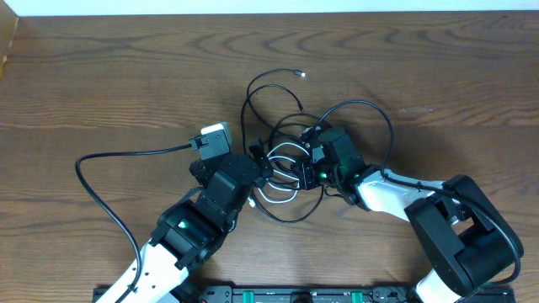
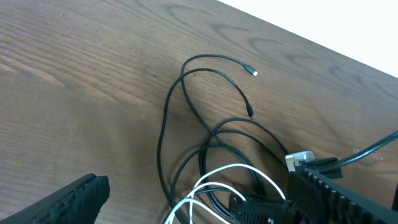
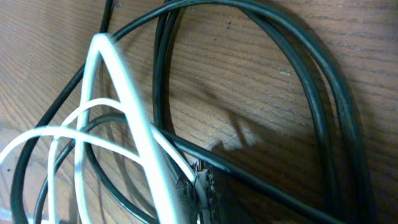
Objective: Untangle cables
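Up close, pinches the white cord point(image 3: 124, 99) tight in the right gripper point(image 3: 200, 186), shut low over the wood. Shows black cords point(image 3: 161, 74) looping under and around that white one, all lying flat. Holds the left gripper point(image 1: 259, 162) wide open just beside the messy pile, gripping nothing. Puts the pile near the middle of a brown wooden table point(image 1: 101, 76) with wavy grain lines. Farther out, throws one black loop toward the back, ending in a small silver plug point(image 2: 254, 73). Past the far edge, just a plain white strip point(image 1: 253, 7).
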Controlling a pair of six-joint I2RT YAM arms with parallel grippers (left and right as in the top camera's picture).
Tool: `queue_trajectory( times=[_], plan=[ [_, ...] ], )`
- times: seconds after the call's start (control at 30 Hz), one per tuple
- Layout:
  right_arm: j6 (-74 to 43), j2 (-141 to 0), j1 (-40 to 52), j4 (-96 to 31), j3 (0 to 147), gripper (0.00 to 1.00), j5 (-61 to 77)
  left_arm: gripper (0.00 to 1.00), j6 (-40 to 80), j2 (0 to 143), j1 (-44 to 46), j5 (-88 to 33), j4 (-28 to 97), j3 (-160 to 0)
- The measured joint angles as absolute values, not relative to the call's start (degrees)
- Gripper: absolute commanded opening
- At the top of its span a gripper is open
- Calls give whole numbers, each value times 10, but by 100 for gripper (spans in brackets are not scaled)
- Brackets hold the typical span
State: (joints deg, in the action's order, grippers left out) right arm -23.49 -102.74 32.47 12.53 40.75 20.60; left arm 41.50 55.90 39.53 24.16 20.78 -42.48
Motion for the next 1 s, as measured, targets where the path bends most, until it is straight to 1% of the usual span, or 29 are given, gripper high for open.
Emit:
queue_trajectory(
  times=[0.13, 0.3, 0.4, 0.63, 0.77, 0.8, 1.0],
  plan=[
    [-235, -1027, 321, 127, 408, 1, 206, 97, 415, 559, 395, 242, 208, -425],
    [-235, -1006, 288, 103, 417, 1, 211, 97, 415, 559, 395, 242, 208, -425],
    [-235, -947, 257, 87, 431, 1, 211, 97, 415, 559, 395, 242, 208, -425],
    [-207, -759, 208, 95, 473, 1, 201, 97, 415, 559, 395, 242, 208, -425],
    [-179, -685, 197, 63, 477, 1, 147, 97, 415, 559, 395, 242, 208, -425],
    [-175, -679, 197, 58, 477, 1, 138, 97, 415, 559, 395, 242, 208, -425],
    [-143, -668, 190, -7, 476, 1, -22, 97, 415, 559, 395, 242, 208, -425]
  ],
)
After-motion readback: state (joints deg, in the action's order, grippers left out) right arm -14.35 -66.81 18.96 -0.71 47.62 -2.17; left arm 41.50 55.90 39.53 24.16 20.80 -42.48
